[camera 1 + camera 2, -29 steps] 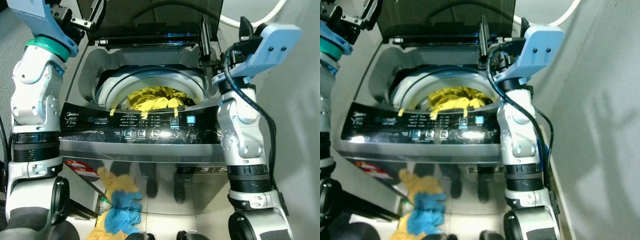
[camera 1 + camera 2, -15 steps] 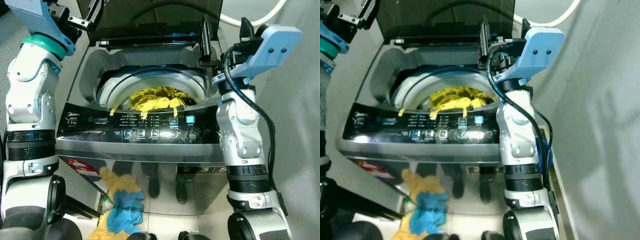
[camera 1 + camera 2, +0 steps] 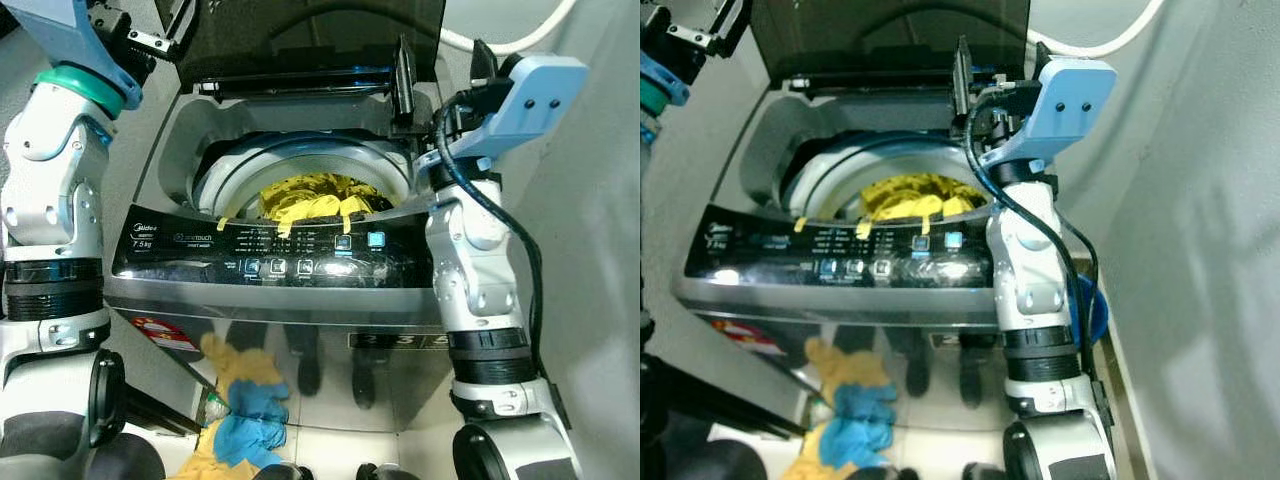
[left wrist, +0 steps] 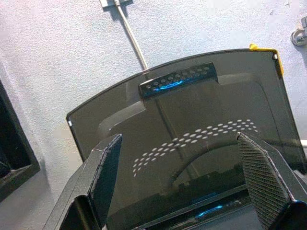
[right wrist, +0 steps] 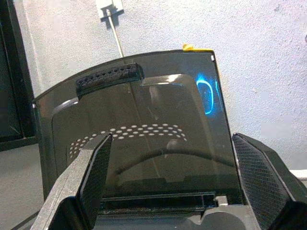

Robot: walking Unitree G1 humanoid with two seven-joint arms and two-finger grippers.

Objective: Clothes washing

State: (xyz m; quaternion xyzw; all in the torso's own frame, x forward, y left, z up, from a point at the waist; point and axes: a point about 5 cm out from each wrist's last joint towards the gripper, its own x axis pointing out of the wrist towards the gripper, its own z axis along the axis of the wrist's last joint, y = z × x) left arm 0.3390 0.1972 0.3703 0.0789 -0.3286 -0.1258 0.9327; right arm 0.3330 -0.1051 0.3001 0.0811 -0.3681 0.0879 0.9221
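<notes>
A top-loading washing machine [image 3: 270, 265] stands before me with its dark lid [image 3: 310, 35] raised upright. Yellow clothes [image 3: 310, 195] with some dark fabric lie in the drum. My left gripper [image 3: 185, 22] is raised at the lid's left edge, open, with the lid [image 4: 192, 120] seen between its fingers. My right gripper [image 3: 405, 78] is up at the lid's right side by the hinge, open and holding nothing; its wrist view also faces the lid [image 5: 139, 139].
A heap of yellow and blue clothes [image 3: 245, 410] lies on the floor at the machine's front left. A white hose [image 3: 500, 40] runs along the wall behind. A grey wall [image 3: 600, 250] stands close on the right.
My left arm has drifted slightly to the left. My right gripper has shifted slightly left, toward the lid. The clothes in the drum have not moved.
</notes>
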